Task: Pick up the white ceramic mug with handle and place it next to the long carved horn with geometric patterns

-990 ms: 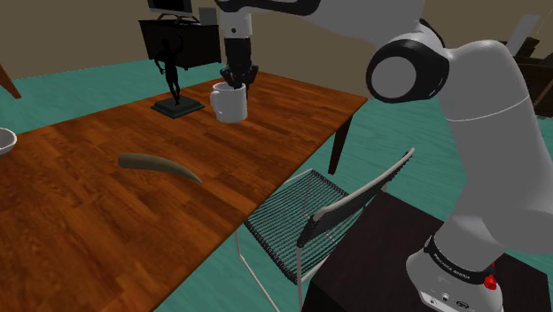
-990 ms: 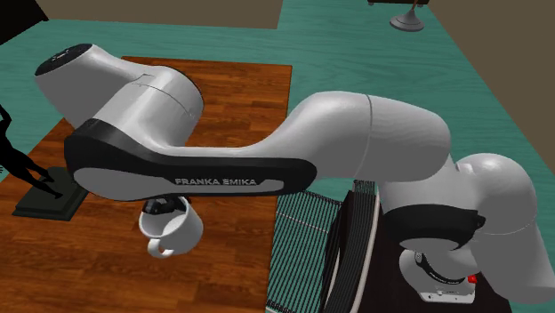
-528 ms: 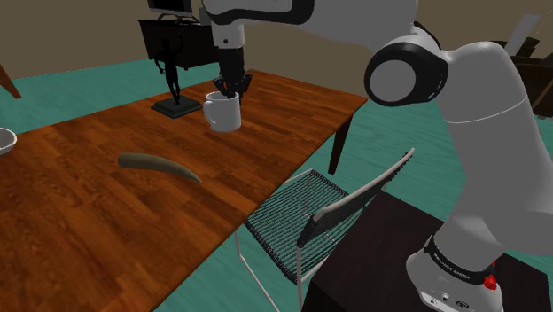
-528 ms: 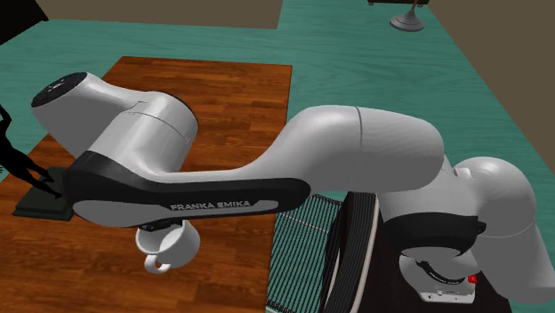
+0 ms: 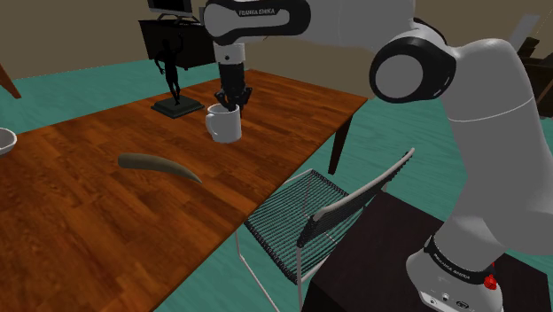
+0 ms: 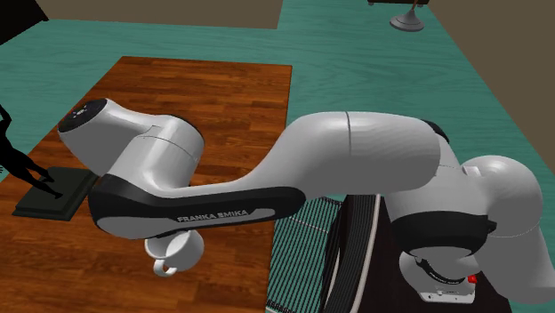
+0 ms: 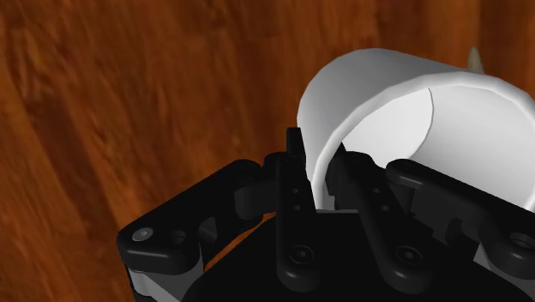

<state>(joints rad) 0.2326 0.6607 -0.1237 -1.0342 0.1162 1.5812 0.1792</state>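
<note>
My gripper (image 5: pixel 232 99) is shut on the rim of the white mug (image 5: pixel 223 125), which hangs below it over the wooden table (image 5: pixel 80 222), near the far side. The brown-grey horn (image 5: pixel 159 166) lies on the table, nearer the camera and to the shoulder view's left of the mug, well apart from it. In the wrist view one finger is inside the mug (image 7: pixel 386 111) and one outside, clasping its wall at my gripper (image 7: pixel 319 159). In the second exterior view the mug (image 6: pixel 173 253) and its handle peek out under the forearm.
A dark figurine on a base (image 5: pixel 175 89) stands just behind the mug at the table's far edge; its base (image 6: pixel 53 191) also appears in the second exterior view. A pale bowl (image 5: pixel 4 140) sits at the left edge. A wire-mesh chair (image 5: pixel 310 213) stands beside the table.
The arm has carried the mug lower and toward the shoulder view's left and front, closer to the horn. The grip stayed shut on the rim.
</note>
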